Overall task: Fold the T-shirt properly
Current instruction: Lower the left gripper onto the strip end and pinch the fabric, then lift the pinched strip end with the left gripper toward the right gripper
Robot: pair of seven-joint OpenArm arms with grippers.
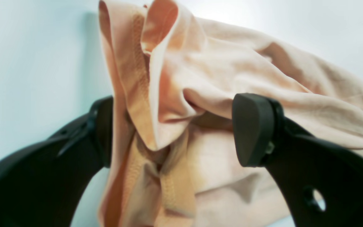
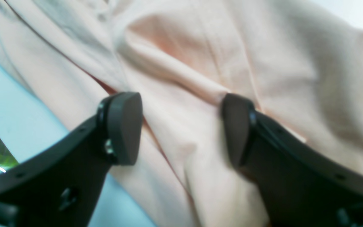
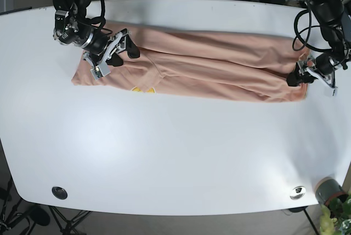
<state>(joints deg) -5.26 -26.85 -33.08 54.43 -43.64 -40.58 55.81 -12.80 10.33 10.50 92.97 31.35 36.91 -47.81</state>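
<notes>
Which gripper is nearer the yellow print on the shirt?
Right. The right gripper, jaws open, sits over the T-shirt just up-left of the yellow print; the left gripper, also open, is at the shirt's far end.

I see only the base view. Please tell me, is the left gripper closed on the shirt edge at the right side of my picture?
Observer: No. In the left wrist view the left gripper is open, with bunched T-shirt fabric between its fingers.
Operator: And the right gripper?
Observer: The right gripper is open too; a raised fold of cloth runs toward one pad.
Operator: Is something under the cloth there?
Observer: The table shows beside the fabric.
</notes>
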